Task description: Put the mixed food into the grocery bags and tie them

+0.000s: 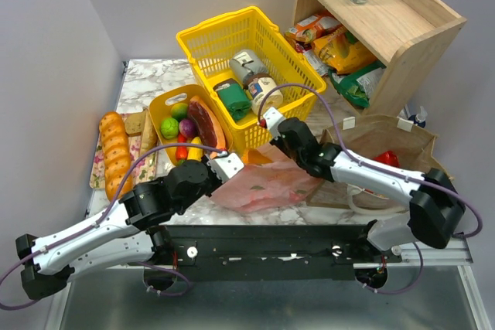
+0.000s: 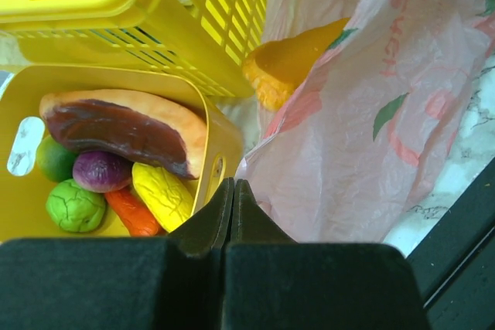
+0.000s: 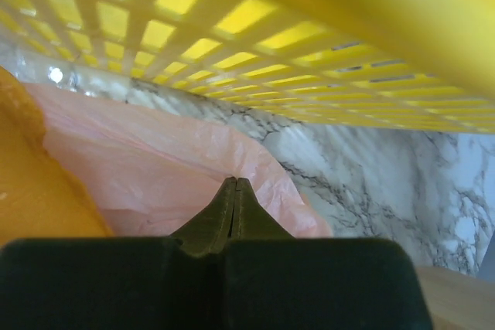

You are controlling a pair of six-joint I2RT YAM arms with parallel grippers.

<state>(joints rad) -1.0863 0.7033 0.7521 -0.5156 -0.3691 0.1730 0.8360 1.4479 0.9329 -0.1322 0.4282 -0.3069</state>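
- We are seeing the left gripper [image 2: 233,185] with its fingers pressed together, the tips touching the edge of the thin translucent pink plastic bag [image 2: 363,113]. We cannot tell whether any film is nipped between them.
- The right gripper [image 3: 234,183] is likewise closed, its tips meeting that bag's rim.
- The pink bag is lying on the marble worktop [image 3: 371,168] between the two grippers, just in front of the yellow plastic mesh basket [image 2: 155,28], and is holding an orange toy food piece [image 2: 290,63].
- The small yellow oval tub [image 2: 220,141] is sitting beside the left gripper, holding more toy fruit and vegetables [image 2: 158,191].
- The brown paper bag [image 1: 367,133] is sitting open at the right, behind the right arm.
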